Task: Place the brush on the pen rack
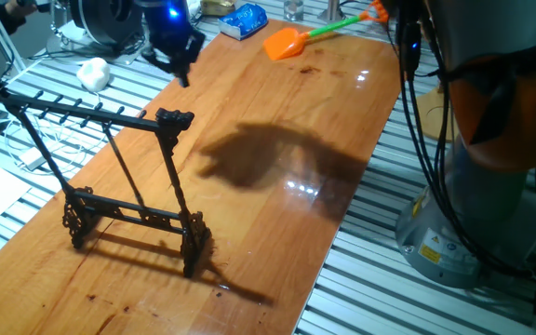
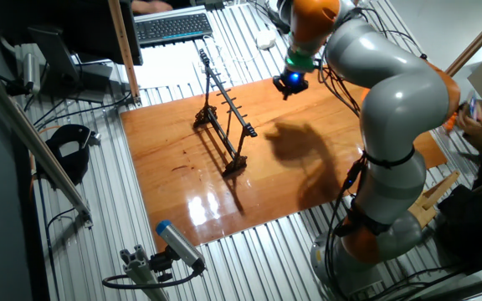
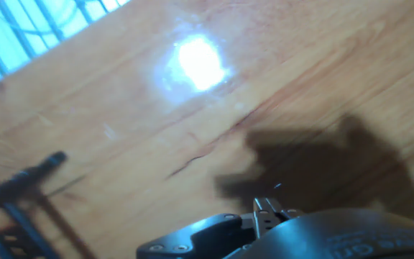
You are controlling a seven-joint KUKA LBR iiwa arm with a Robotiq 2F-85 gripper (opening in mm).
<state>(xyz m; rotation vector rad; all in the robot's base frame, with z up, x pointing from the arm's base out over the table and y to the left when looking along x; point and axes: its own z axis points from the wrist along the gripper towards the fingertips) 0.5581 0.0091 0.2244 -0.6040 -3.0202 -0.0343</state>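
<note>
The pen rack (image 1: 91,113) is a black metal frame with a pegged top bar and scrolled feet. It stands on the left part of the wooden table and also shows in the other fixed view (image 2: 224,117). One end of it shows at the lower left of the hand view (image 3: 20,183). My gripper (image 1: 180,67) hangs above the table just behind the rack's right end, with a blue light on the hand (image 2: 289,88). In the hand view its fingertips (image 3: 267,208) sit close together. I cannot make out the brush in any view.
An orange scoop with a green handle (image 1: 287,42) lies at the far end of the table. A blue packet (image 1: 243,20) and a white lump (image 1: 93,72) lie near the far edge. A keyboard (image 2: 172,27) sits behind the rack. The arm's base (image 1: 473,186) stands to the right.
</note>
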